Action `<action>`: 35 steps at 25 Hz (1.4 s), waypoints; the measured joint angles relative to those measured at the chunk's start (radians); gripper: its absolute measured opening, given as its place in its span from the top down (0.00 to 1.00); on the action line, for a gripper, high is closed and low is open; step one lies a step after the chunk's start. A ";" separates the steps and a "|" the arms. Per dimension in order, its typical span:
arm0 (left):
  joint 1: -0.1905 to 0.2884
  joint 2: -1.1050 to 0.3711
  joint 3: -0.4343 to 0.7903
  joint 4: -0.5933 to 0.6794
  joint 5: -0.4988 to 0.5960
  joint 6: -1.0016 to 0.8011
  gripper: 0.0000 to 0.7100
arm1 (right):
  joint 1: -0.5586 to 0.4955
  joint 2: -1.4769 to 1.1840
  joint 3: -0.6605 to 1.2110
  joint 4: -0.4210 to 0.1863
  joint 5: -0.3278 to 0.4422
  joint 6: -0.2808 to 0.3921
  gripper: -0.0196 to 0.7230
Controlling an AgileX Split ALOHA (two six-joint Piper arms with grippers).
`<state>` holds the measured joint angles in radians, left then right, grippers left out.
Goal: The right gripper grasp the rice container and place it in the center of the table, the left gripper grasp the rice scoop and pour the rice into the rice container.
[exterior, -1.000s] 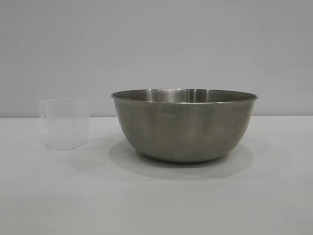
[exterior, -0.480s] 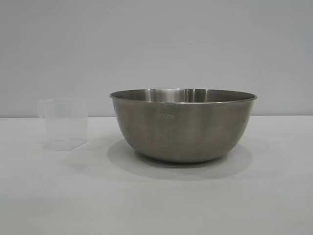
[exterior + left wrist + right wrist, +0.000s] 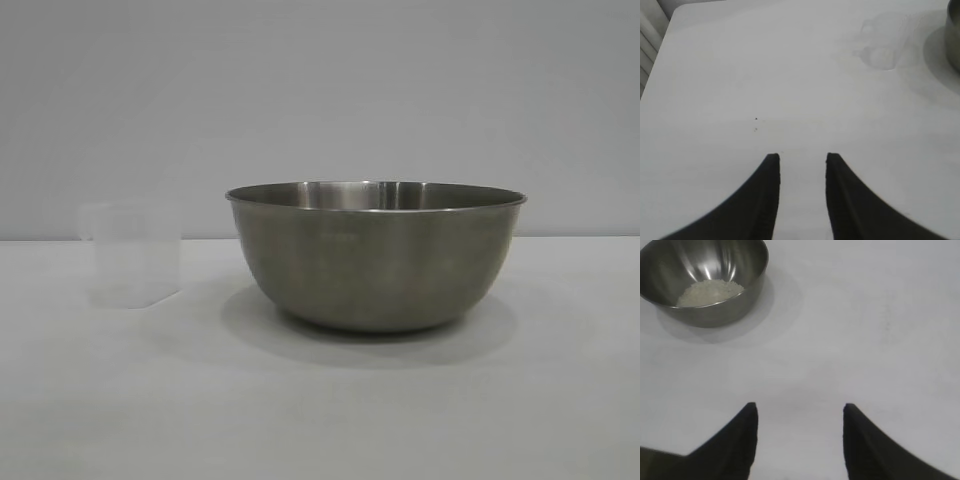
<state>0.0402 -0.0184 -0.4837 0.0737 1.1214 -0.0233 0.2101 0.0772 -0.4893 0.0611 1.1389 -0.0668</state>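
Note:
The rice container (image 3: 375, 255), a large steel bowl, stands on the white table (image 3: 320, 410) near the middle. In the right wrist view the rice container (image 3: 740, 282) holds a patch of white rice (image 3: 710, 292). The rice scoop (image 3: 132, 252), a small translucent cup, stands upright to the bowl's left and looks empty; it also shows in the left wrist view (image 3: 885, 42). My left gripper (image 3: 801, 157) is open and empty over bare table, well away from the scoop. My right gripper (image 3: 800, 407) is open and empty, away from the bowl. Neither gripper shows in the exterior view.
A plain grey wall stands behind the table. In the left wrist view the table's edge and corner (image 3: 675, 10) lie far from the gripper, with a ribbed white surface (image 3: 647, 40) beyond it. Bare tabletop lies around both grippers.
The scoop and bowl shift only slightly in the exterior view. No gripper comes into that view.

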 joint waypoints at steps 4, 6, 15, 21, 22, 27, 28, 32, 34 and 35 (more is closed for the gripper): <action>0.033 0.000 0.000 0.002 0.000 0.000 0.67 | -0.030 -0.063 0.000 0.000 0.000 0.000 0.47; 0.033 0.000 0.000 0.002 0.000 0.000 0.67 | -0.087 -0.089 0.000 0.000 0.004 0.000 0.47; 0.033 -0.002 0.001 0.004 0.000 0.000 0.73 | -0.163 -0.093 0.000 0.000 0.004 0.000 0.47; 0.033 -0.002 0.001 0.004 0.000 0.000 0.73 | -0.163 -0.093 0.000 0.000 0.004 0.000 0.47; 0.033 -0.002 0.001 0.004 0.000 0.000 0.73 | -0.163 -0.093 0.000 0.000 0.004 0.000 0.47; 0.033 -0.002 0.001 0.004 0.000 0.000 0.73 | -0.163 -0.093 0.000 0.000 0.004 0.000 0.47; 0.033 -0.002 0.001 0.004 0.000 0.000 0.73 | -0.163 -0.093 0.000 0.000 0.004 0.000 0.47; 0.033 -0.002 0.001 0.004 0.000 0.000 0.73 | -0.163 -0.093 0.000 0.000 0.004 0.000 0.47; 0.033 -0.002 0.001 0.004 0.000 0.000 0.73 | -0.163 -0.093 0.000 0.000 0.004 0.000 0.47; 0.033 -0.002 0.001 0.004 0.000 0.000 0.73 | -0.163 -0.093 0.000 0.000 0.004 0.000 0.47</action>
<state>0.0736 -0.0199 -0.4830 0.0777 1.1214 -0.0233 0.0473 -0.0159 -0.4893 0.0611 1.1433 -0.0668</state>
